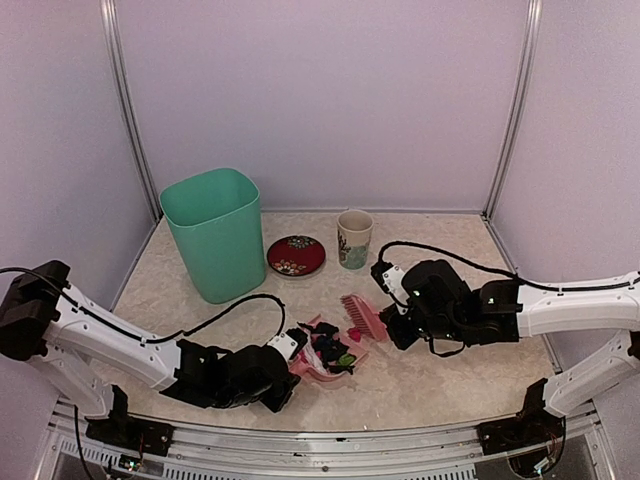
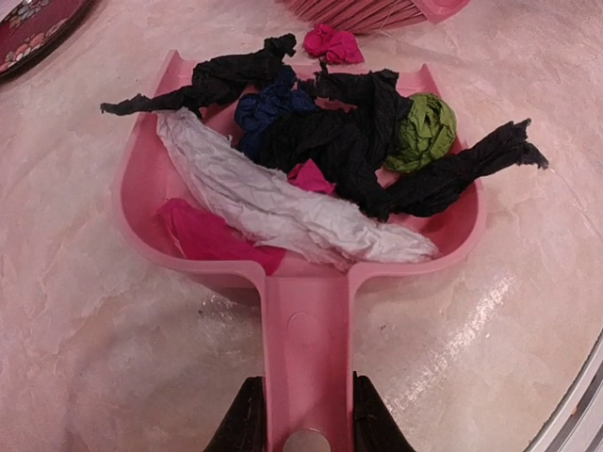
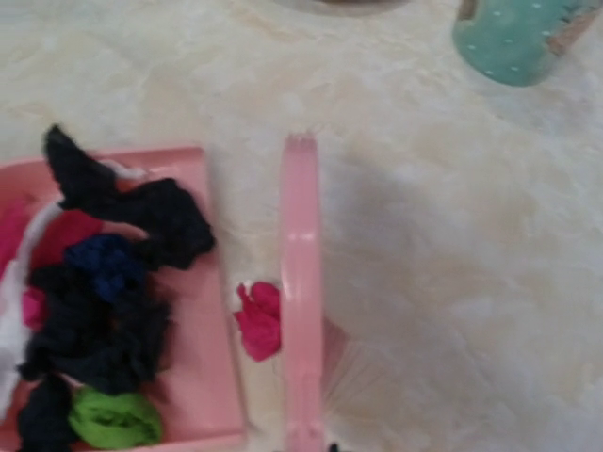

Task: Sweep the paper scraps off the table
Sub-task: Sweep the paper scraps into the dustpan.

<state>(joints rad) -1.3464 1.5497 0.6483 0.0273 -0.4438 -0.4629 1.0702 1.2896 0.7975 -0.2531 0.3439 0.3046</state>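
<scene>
With most paper scraps [image 2: 320, 141] already heaped in the dustpan [image 2: 141, 179], whose handle [image 2: 306, 348] is gripped by the closed left hand [image 2: 306, 421], one pink scrap [image 2: 332, 43] is left on the table [image 2: 94, 358] just beyond the pan's open far mouth, right against the brush [image 3: 300, 282] clamped in the right hand [image 1: 390, 325].

Soft, even overhead light, faint glare on the table [image 2: 490, 311], heavy blur in the right wrist view.

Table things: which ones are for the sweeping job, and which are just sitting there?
For the job: paper scraps, pink dustpan, pink brush, probably the green bin.
Just sitting there: red plate, cup.
</scene>
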